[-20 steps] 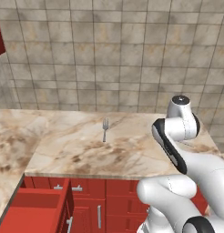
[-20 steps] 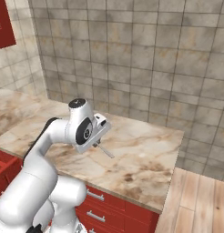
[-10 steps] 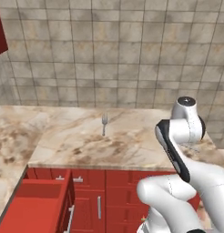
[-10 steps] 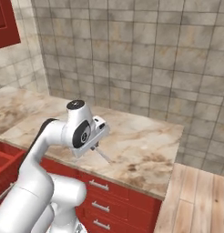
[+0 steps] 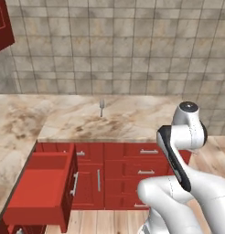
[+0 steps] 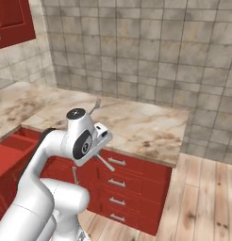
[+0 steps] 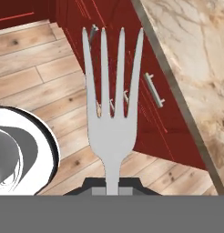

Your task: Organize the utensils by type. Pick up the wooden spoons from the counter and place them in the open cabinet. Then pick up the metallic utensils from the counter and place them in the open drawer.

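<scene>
**Gripper** (image 7: pixel 113 181): closed on a grey metal fork, seen in the hand view. Dark fingertips (image 7: pixel 93 182) clamp the handle at the bottom edge.

**Held fork** (image 7: pixel 112 104): four tines pointing up the hand view, over wood floor and red base cabinet fronts, beside the counter edge. In the right base view a thin grey shaft (image 6: pixel 106 163) slants down from the hand, in front of the red drawer fronts.

**Second fork** (image 5: pixel 102 108): lies on the counter (image 5: pixel 132 121) near the tiled wall, well apart from the arm. In the right base view it (image 6: pixel 95 107) rests on the slab behind the arm's upper joint.

**Counter**: beige slab with brown veins, L-shaped, running along the back wall and down the left side, over red fronts.

**Open drawer** (image 5: pixel 45 183): pulled out at lower left in the left base view, red box with a silver bar handle on its front; contents cannot be made out. In the right base view it (image 6: pixel 14 153) shows at the left, partly behind the arm.

**Wall cabinet** (image 6: pixel 12 21): red, upper left corner, with a vertical silver handle at the frame edge; in the left base view a red corner (image 5: pixel 3 25) shows at top left.

**Floor** (image 6: pixel 203 202): light wood planks.
</scene>
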